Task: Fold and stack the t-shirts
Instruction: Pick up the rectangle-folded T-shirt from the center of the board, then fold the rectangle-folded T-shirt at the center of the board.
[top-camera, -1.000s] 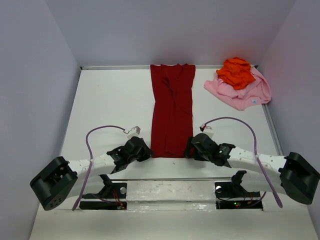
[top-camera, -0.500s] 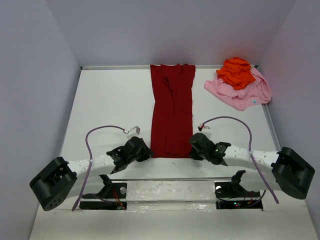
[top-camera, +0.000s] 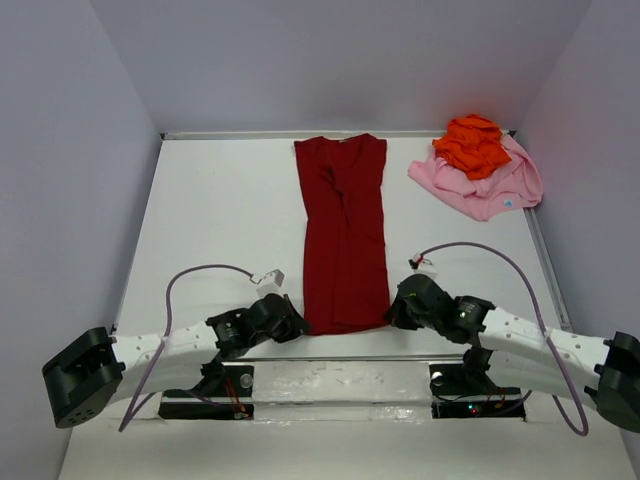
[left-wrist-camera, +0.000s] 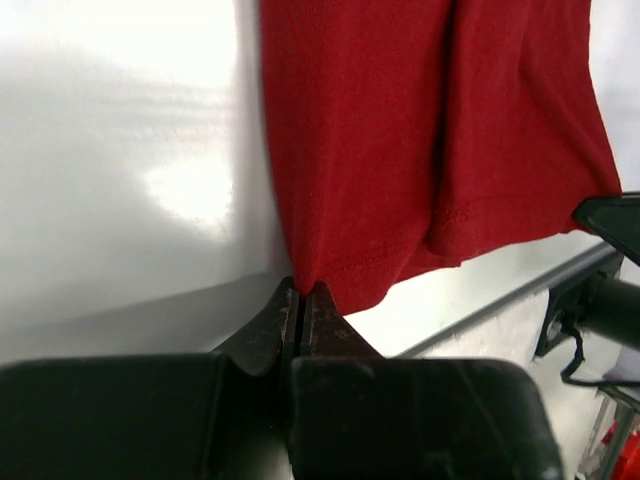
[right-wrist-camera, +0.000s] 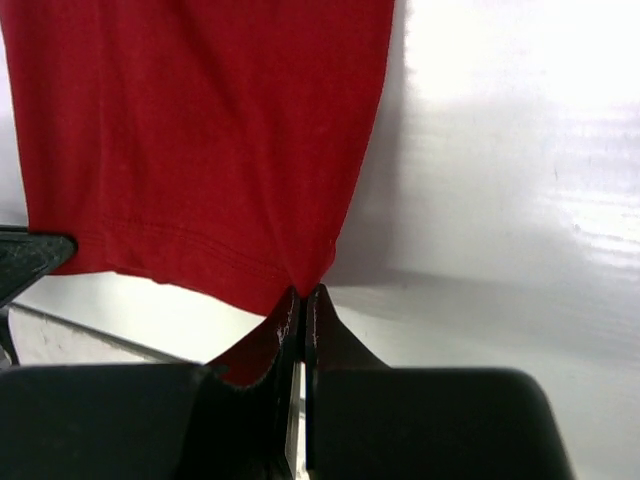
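- The dark red t-shirt (top-camera: 345, 235) lies as a long narrow strip down the middle of the white desk (top-camera: 220, 220), with its collar end far and its hem near.
- The left hand (left-wrist-camera: 302, 292) is pinched tight on the hem's near left corner — its fingers are together with cloth between them.
- The right hand (right-wrist-camera: 303, 295) is likewise clamped on the near right corner.
- At the far right, the bright orange t-shirt (top-camera: 472, 143) sits crumpled on the light pink t-shirt (top-camera: 490, 185) — well apart from the red one.
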